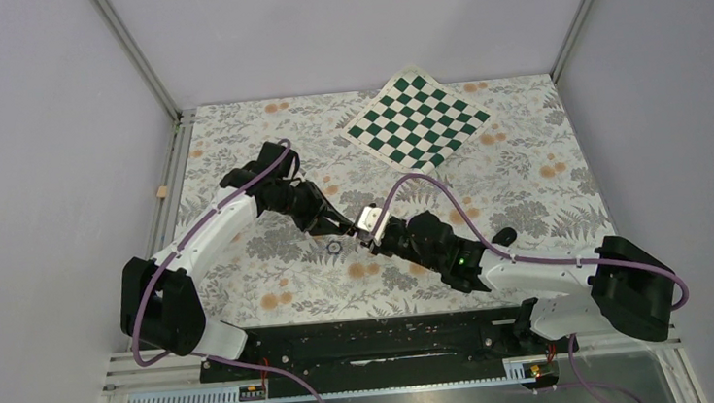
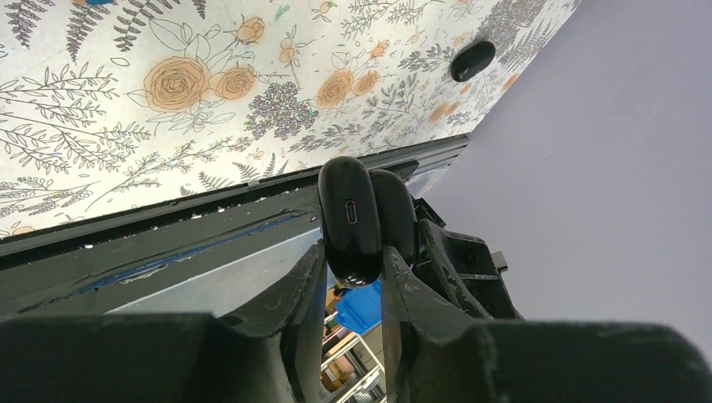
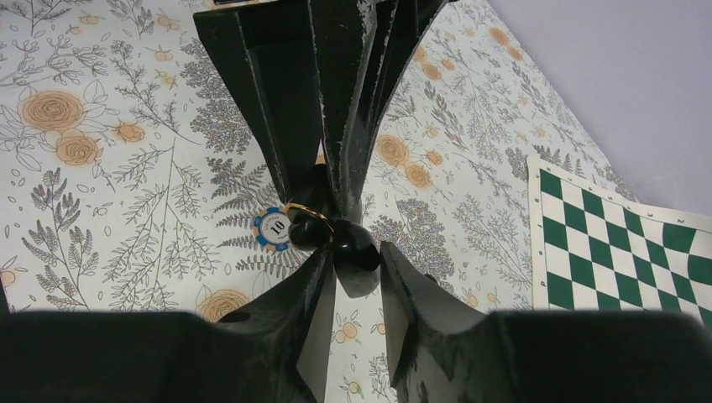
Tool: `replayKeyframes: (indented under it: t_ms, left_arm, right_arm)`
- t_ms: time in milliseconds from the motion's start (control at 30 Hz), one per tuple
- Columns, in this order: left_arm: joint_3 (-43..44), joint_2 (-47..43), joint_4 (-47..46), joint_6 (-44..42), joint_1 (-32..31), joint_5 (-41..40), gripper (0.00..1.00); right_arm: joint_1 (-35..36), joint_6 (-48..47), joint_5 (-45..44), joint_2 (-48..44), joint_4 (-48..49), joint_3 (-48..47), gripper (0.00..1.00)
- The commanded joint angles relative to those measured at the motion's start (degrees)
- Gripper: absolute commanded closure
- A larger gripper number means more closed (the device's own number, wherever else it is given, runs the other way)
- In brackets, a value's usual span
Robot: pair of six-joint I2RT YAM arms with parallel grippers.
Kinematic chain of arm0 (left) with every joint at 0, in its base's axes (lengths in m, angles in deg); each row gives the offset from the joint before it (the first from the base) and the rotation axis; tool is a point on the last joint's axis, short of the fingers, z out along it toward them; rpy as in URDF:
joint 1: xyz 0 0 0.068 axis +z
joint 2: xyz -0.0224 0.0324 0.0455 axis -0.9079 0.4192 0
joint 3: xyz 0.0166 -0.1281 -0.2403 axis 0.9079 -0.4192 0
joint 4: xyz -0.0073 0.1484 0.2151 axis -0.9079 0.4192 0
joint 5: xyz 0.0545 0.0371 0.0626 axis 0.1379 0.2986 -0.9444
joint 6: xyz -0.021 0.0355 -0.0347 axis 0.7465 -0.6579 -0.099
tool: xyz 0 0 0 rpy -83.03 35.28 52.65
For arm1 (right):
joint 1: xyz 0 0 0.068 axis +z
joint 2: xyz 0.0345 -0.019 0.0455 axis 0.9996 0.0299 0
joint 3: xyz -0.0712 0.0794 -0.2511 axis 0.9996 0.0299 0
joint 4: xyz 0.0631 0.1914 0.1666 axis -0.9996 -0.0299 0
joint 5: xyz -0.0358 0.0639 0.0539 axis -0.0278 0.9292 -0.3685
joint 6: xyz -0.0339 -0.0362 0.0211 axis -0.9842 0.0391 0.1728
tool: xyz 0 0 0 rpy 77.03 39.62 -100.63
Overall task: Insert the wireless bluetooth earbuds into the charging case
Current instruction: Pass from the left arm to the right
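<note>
The charging case [image 2: 348, 220] is black and shiny, with a small oval plug hole on its side. The blue and white poker chip [image 3: 270, 227] on the flowery tablecloth [image 3: 101, 168] says 10. The left gripper [image 2: 353, 259] squeezes the case tight between its jaws. The right gripper [image 3: 356, 262] has its jaws a little apart around a shiny black lump right by the case. I cannot tell if they pinch it.

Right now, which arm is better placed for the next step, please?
Right: the left gripper clamps the small black oval charging case; a tiny glossy black earbud is between the right gripper's jaws.
</note>
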State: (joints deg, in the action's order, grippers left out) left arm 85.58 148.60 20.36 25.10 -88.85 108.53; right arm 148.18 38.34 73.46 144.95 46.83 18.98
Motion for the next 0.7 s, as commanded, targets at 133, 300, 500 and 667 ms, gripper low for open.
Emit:
replayKeyframes:
  t_ms: [133,300,500,667]
  left_arm:
    - [2.8,0.7,0.4,-1.5,0.0,1.9,1.00]
    - [3.9,2.1,0.5,-3.3,0.0,3.5,1.00]
    - [4.9,1.5,0.5,-4.2,0.0,2.9,0.79]
    - [5.8,0.8,-0.2,-4.9,0.0,2.4,0.27]
  right_arm:
    - [-0.6,1.0,1.3,-0.4,1.0,-3.2,0.77]
    - [-0.6,1.6,1.8,-0.9,-0.2,-3.8,0.90]
    - [-0.6,2.7,2.5,-1.5,-1.9,-4.0,1.00]
    - [-0.6,3.5,2.5,-2.1,-3.6,-4.2,1.00]
